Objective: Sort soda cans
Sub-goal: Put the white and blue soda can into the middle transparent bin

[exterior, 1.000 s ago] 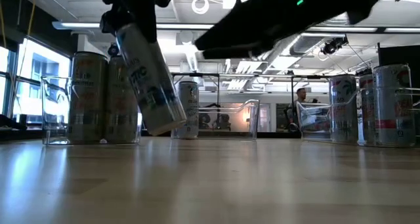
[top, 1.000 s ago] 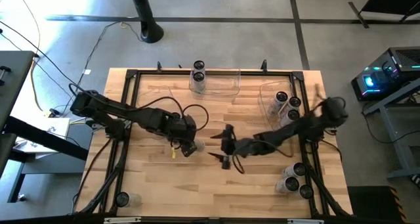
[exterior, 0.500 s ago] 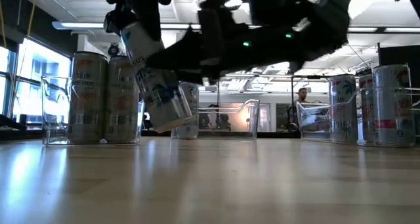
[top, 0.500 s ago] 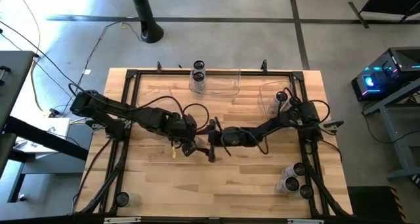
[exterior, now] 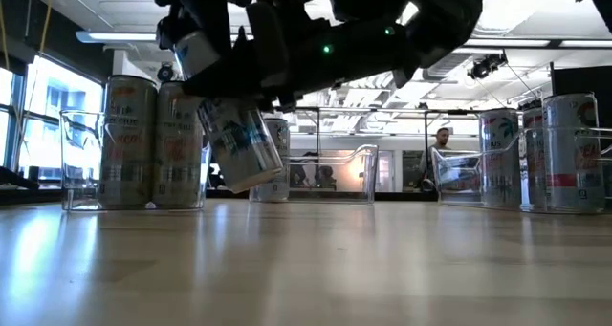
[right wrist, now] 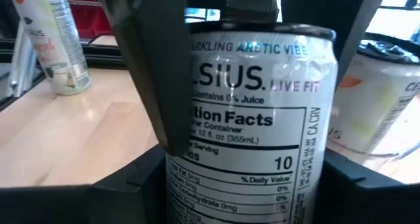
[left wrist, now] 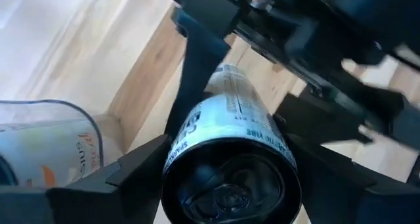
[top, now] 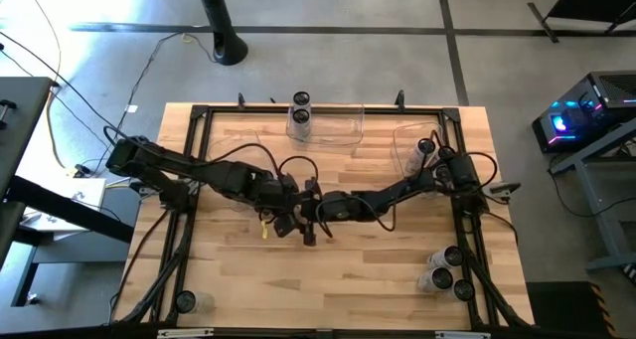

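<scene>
At the centre of the high view, above the desk (top: 397,269), the left gripper (top: 288,218) holds a tilted soda can (exterior: 237,140) clamped in its fingers while the right gripper (top: 310,218) has closed on it too, evidently arranged for a handover.
</scene>
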Controlling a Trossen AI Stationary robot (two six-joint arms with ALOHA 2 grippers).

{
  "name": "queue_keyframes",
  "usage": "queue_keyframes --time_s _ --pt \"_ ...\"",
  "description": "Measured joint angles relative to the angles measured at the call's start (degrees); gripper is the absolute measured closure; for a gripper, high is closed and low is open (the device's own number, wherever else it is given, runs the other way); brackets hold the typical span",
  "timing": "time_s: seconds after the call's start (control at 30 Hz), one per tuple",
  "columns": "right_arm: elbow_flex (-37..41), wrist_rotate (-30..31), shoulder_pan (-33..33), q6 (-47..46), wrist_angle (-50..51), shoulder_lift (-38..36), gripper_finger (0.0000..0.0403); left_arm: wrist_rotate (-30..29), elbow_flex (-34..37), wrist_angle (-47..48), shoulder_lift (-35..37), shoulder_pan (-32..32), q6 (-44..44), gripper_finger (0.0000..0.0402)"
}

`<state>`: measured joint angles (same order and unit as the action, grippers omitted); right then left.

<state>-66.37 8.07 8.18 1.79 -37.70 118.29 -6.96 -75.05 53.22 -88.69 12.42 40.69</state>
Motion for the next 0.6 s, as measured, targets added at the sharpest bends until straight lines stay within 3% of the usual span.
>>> queue_keyframes --time_s 0.1,0.2,0.47,0.6 --pt "3.93 -0.34 -0.41 -1.55 -3.63 -0.05 0.0169 0.31 0.00 2.83 0.57 0.94 -0.95 0.0110" --pt "11.08 1.39 -1.18 -4.40 -14.27 -0.23 0.0169 -2.87 -0.09 6.00 2.15 3.06 -0.11 0.0108" --pt "31.28 7.24 -1.57 -1.64 -49.31 -0.45 0.0169 -21.99 -0.07 5.58 5.40 13.04 2.27 0.0108" --pt "34.38 8.34 -1.63 -0.33 -51.71 -0.58 0.0169 -31.85 0.39 1.47 5.08 18.10 3.39 0.0108"
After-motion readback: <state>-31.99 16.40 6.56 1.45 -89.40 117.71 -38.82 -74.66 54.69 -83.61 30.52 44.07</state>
